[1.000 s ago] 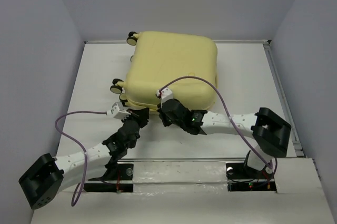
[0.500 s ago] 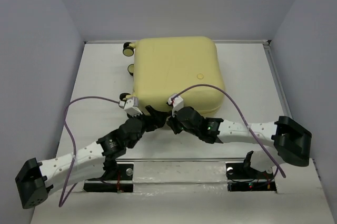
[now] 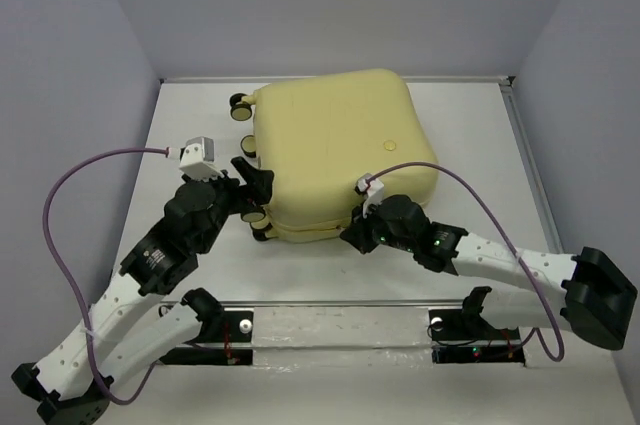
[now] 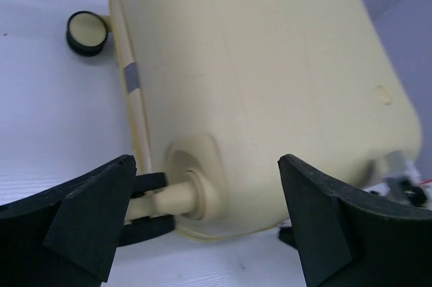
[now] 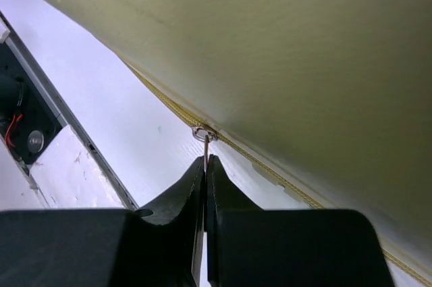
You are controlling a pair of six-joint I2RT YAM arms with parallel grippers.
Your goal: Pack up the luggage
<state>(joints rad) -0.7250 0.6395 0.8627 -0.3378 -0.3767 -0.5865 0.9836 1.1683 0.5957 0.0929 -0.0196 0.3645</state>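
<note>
Right hand (image 5: 204, 160) is clamped on the small metal zipper pull (image 5: 204, 140) of the large pale yellow hard-shell suitcase (image 3: 335, 145), a detail only the right wrist view shows. Left wrist view shows the left hand (image 4: 206, 165) apart, flanking a cream-and-black caster wheel (image 4: 177, 199). Suitcase lies flat on the white counter (image 3: 470, 135)

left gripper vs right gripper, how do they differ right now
The left gripper is open wide and holds nothing; the right gripper is shut on the zipper pull. The left gripper faces a corner wheel on the suitcase; the right gripper is at the zipper seam along its near edge. The left is raised and the right sits low beside the same suitcase.
</note>
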